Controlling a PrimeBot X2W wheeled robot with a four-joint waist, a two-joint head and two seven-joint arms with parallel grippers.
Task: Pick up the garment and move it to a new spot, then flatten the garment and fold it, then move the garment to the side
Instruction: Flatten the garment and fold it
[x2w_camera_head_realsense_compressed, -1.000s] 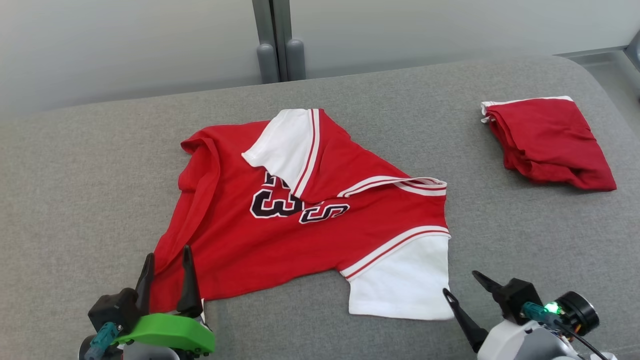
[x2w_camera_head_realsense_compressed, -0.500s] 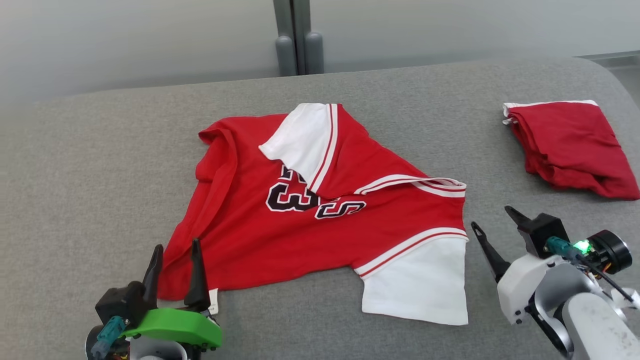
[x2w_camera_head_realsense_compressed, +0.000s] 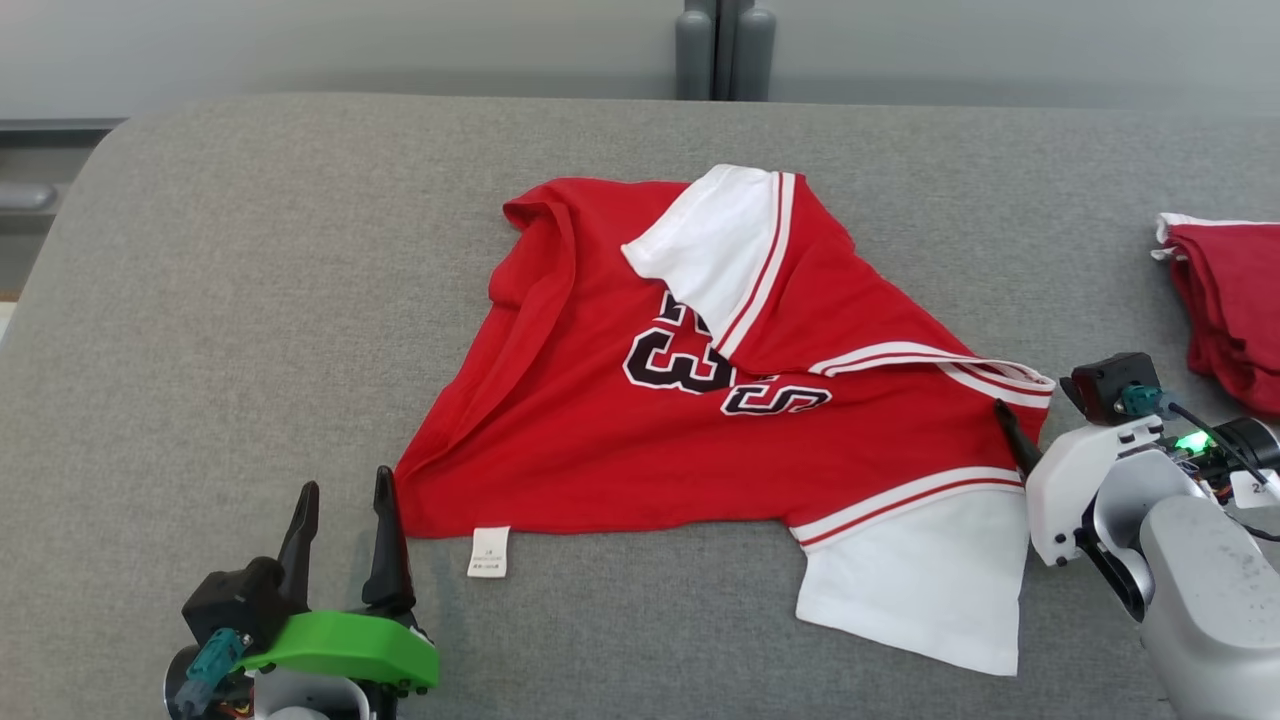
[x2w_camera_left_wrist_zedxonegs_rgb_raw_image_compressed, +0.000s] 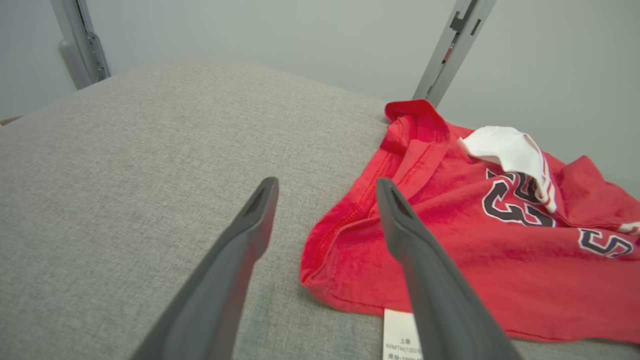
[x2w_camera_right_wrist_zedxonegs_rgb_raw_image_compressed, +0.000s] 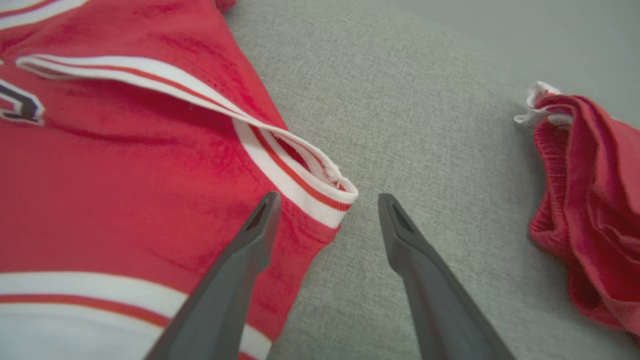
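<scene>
Red shirt (x2w_camera_head_realsense_compressed: 700, 420) lies rumpled mid grey pad (x2w_camera_head_realsense_compressed: 250, 300); our left gripper (x2w_camera_head_realsense_compressed: 347, 480), jaws apart and empty, sits beside its hem corner; our right gripper (x2w_camera_right_wrist_zedxonegs_rgb_raw_image_compressed: 328, 197), jaws apart too, straddles the striped trim; folded red cloth (x2w_camera_head_realsense_compressed: 1235, 310) far right.

You've got a grey fabric top (x2w_camera_head_realsense_compressed: 250, 250), pale wall (x2w_camera_head_realsense_compressed: 300, 40) behind it, grey post (x2w_camera_head_realsense_compressed: 722, 50) mid-back.

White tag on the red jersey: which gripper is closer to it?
Left. The left gripper is just beside the tag at the hem corner of the jersey; the right gripper is across it, by the striped trim.
</scene>
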